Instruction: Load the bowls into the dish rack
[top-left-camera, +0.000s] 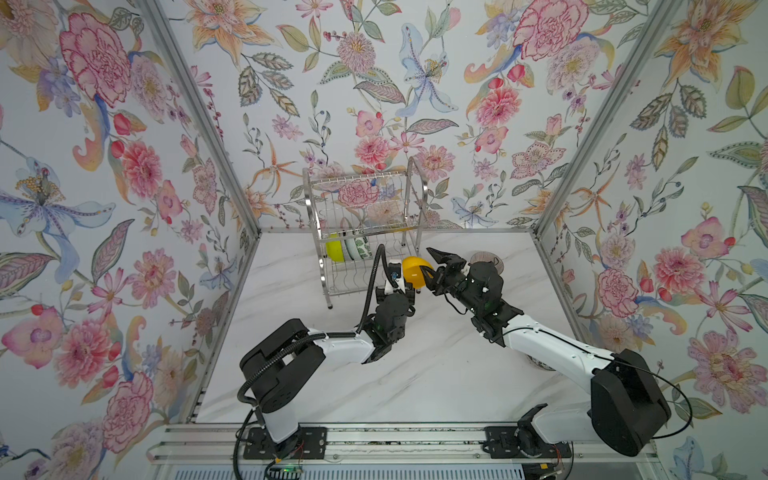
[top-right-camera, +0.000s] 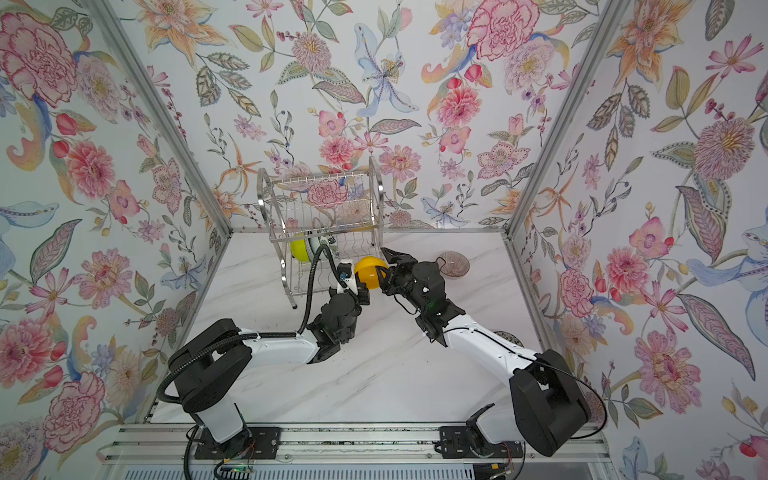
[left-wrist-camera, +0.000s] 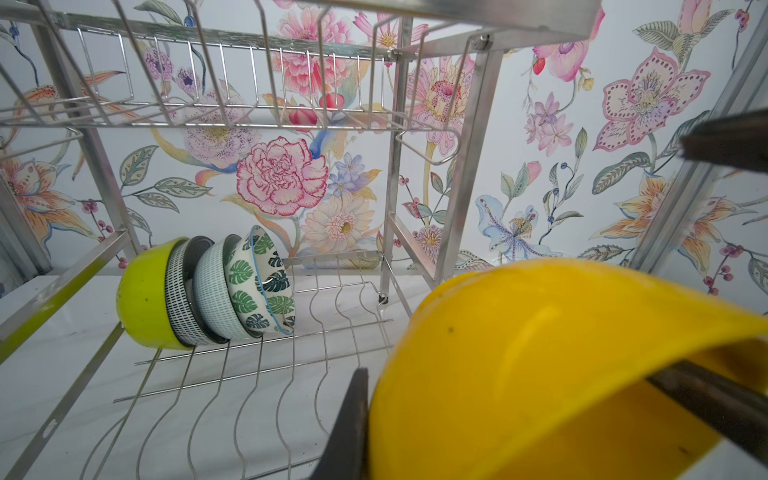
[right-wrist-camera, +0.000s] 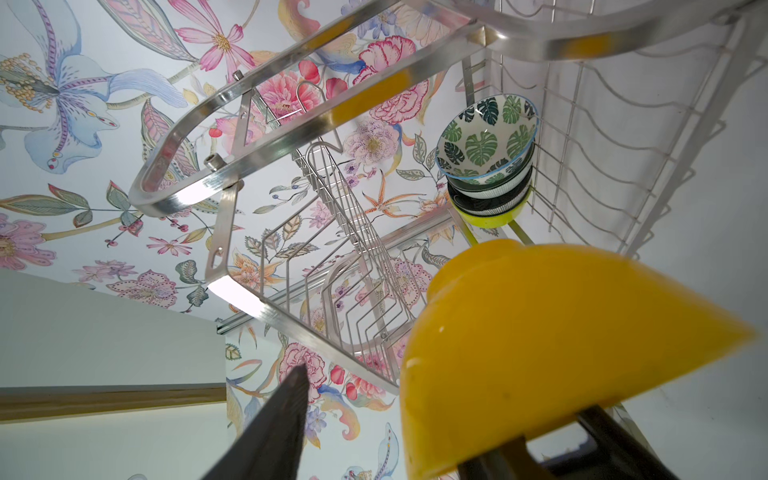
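An orange-yellow bowl (top-left-camera: 412, 269) (top-right-camera: 368, 269) hangs in the air just in front of the dish rack (top-left-camera: 308, 199) (top-right-camera: 381, 195), a silver two-tier wire frame. My left gripper (top-left-camera: 409, 287) (left-wrist-camera: 376, 419) is shut on the bowl's wall from below. One of its fingers (left-wrist-camera: 349, 424) presses the outside and the other is hidden. My right gripper (top-left-camera: 427, 261) (right-wrist-camera: 390, 415) is open and straddles the bowl's rim, with a gap between one of its fingers (right-wrist-camera: 286, 415) and the bowl (right-wrist-camera: 540, 332). On the lower tier a lime green bowl (left-wrist-camera: 141, 299), two patterned bowls and a leaf-print bowl (left-wrist-camera: 259, 282) stand nested on edge.
A pinkish ribbed bowl (top-right-camera: 454, 264) sits on the marble table right of the rack, behind my right gripper. A dark patterned bowl (top-right-camera: 509, 338) shows partly under my right forearm. Floral walls close in the left, right and back sides.
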